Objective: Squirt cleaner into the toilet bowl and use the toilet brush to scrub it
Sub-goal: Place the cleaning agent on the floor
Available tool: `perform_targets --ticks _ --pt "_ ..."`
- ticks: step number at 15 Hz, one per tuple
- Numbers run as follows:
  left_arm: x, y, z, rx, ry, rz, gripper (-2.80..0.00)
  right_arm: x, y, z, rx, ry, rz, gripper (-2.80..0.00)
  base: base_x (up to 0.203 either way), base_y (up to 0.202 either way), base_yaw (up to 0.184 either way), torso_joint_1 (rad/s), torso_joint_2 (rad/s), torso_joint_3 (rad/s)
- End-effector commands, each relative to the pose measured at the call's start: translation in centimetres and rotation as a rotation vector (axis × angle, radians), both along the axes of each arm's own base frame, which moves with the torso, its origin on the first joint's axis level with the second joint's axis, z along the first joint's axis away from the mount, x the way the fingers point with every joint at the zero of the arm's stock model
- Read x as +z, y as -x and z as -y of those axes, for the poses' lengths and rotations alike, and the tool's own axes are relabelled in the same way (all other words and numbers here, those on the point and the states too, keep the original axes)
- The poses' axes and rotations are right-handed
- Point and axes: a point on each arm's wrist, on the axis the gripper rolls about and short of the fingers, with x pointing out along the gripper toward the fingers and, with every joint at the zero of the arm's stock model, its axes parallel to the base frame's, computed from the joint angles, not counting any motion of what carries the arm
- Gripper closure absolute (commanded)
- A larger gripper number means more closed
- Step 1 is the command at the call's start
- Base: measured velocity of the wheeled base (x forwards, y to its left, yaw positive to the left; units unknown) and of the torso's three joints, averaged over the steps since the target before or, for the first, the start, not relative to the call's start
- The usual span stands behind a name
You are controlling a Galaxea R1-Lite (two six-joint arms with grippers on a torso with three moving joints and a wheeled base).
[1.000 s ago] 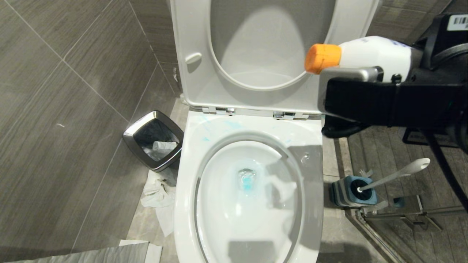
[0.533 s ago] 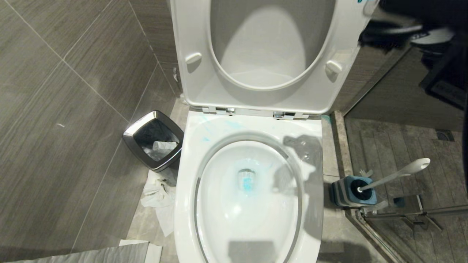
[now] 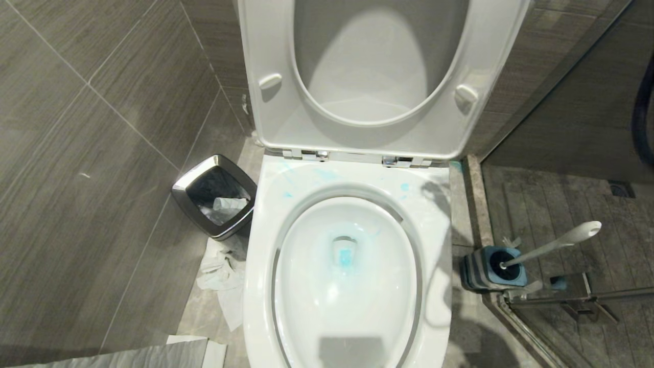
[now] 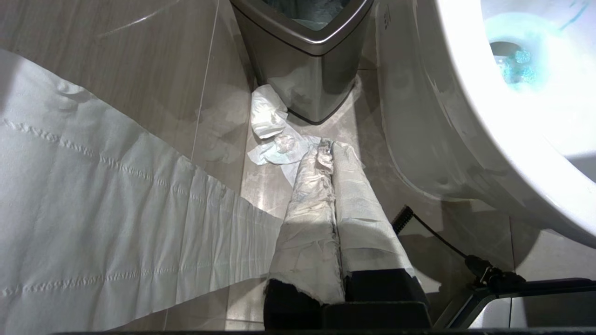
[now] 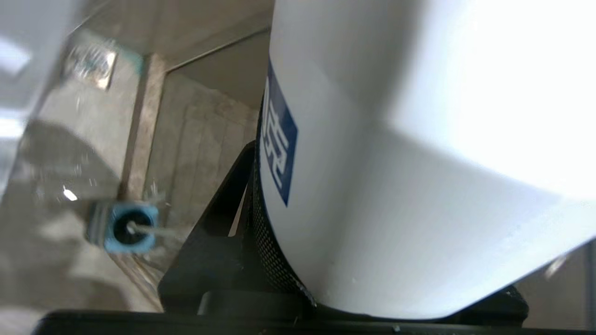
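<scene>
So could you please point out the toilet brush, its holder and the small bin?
slim white toilet brush (image 3: 554,244): head view, mid-handle.
square blue-and-grey holder (image 3: 472,271): head view, side wall.
chrome-rimmed black bin (image 3: 180,190): head view, rim.

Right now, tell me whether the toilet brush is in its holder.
In. The toilet brush stands head-down in the blue holder, handle leaning out.

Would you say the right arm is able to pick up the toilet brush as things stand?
Probably not yet. The right gripper is shut on a white bottle, so its fingers are occupied. The toilet brush stands free in its holder beside the toilet bowl, handle unobstructed.
</scene>
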Motion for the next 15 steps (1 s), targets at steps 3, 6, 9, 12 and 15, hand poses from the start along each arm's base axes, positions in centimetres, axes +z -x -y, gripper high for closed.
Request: perform_targets --ticks 3,6,9,12,15 --pt "0.0 0.0 0.0 0.000 -0.001 -0.003 0.00 2.3 -2.0 1.9 -0.131 -0.120 0.087 0.00 0.000 0.000 0.000 0.000 0.00 0.000" --pt "0.0 0.0 0.0 0.000 -0.001 -0.003 0.00 2.2 -2.3 2.5 -0.162 -0.118 0.088 0.00 0.000 0.000 0.000 0.000 0.00 0.000" --pt "0.0 0.0 0.0 0.000 0.000 -0.001 0.00 1.2 -3.3 2.6 -0.203 -0.059 0.041 0.00 0.000 0.000 0.000 0.000 0.00 0.000" --pt "0.0 0.0 0.0 0.000 -0.001 -0.003 0.00 -1.9 -5.3 2.9 -0.271 0.143 -0.141 0.00 0.000 0.000 0.000 0.000 0.00 0.000" --pt "0.0 0.0 0.0 0.000 -0.001 -0.003 0.00 -3.7 -5.8 5.3 -0.367 0.307 -0.322 0.00 0.000 0.000 0.000 0.000 0.00 0.000"
